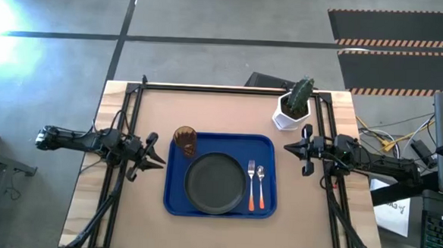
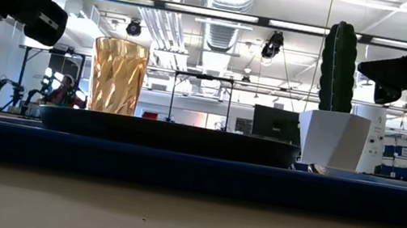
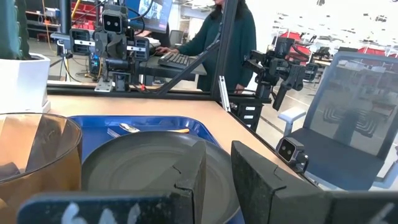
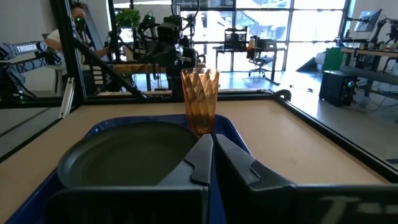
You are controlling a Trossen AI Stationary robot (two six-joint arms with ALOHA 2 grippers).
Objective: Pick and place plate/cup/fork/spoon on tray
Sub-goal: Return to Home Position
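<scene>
Left end effector (image 1: 155, 152) beside the tray (image 1: 169, 201), fingers a narrow slit apart, empty; right end effector (image 1: 302, 149) opposite, pinched closed on nothing. Inside the tray: plate (image 1: 215, 183), cup (image 1: 184, 139), fork (image 1: 250, 182) and spoon (image 1: 260, 183) side by side. Placing apparently done, with only the retreat home left, clear of the counter (image 1: 126, 210).

A green cactus in a white pot (image 1: 289, 114) stands near the desk's (image 1: 215, 108) far right corner. Beyond, a person (image 3: 231, 34) leans by a keyboard (image 3: 177, 60).
</scene>
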